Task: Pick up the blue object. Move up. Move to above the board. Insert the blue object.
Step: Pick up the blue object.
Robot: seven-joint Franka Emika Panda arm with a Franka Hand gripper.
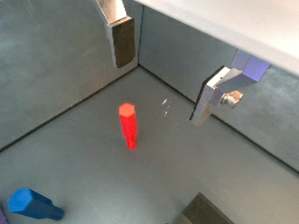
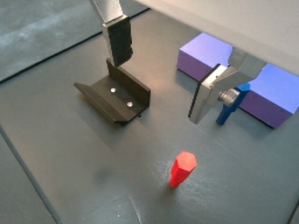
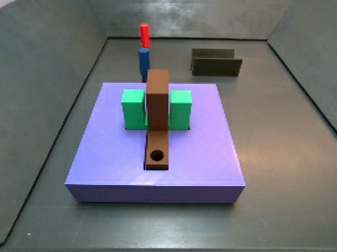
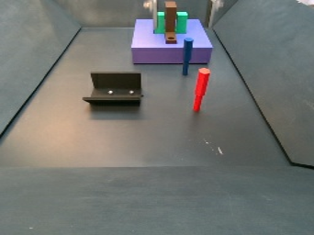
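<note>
The gripper (image 2: 163, 72) hung nearest the wrist cameras, its silver fingers (image 2: 118, 39) spread wide with nothing between them, high above the floor near the fixture (image 2: 114, 99). The blue peg (image 4: 188, 55) stood upright just beside the purple slab (image 3: 158, 148), apart from the red stick (image 4: 201, 89). From the gripper, the peg lay just outside one finger, its long axis vertical; the brown board (image 3: 158, 123) lay on the slab.

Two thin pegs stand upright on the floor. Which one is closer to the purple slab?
The blue peg: it stands right beside the purple slab, while the red stick stands farther out on the floor. The open gripper holds neither.
</note>
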